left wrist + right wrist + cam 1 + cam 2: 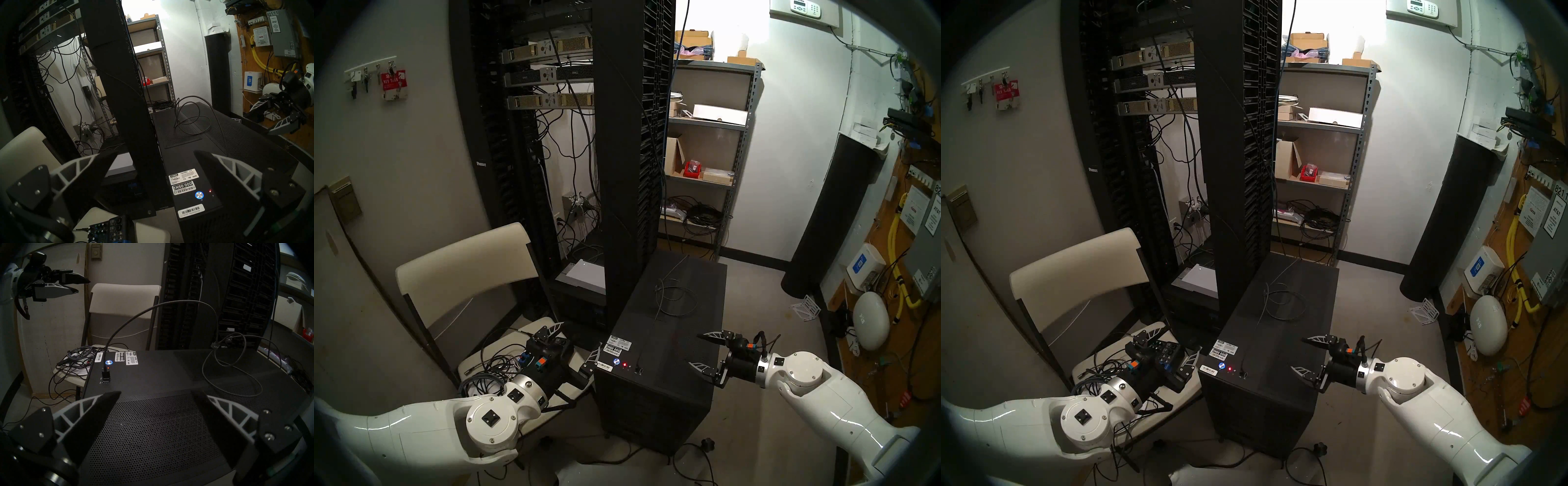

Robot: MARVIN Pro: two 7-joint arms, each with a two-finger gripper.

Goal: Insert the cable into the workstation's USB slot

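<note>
- A small server or network closet.
- A tall black server rack point(551, 135) with mounted units and hanging cords stands at the far left.
- Grey metal shelving point(734, 152) at the far wall holds boxes and coiled cords.
- Telecom boxes and yellow conduit point(899, 237) line the right wall.

A black workstation point(656, 400) stands on the grey floor point(751, 342); a looped grey cable point(673, 298) lies on top.

In the left wrist view, the right finger of the left gripper point(156, 162) hides the USB slots of the workstation point(237, 135). The small print on its upper sticker point(184, 176) is too fine to read.
</note>
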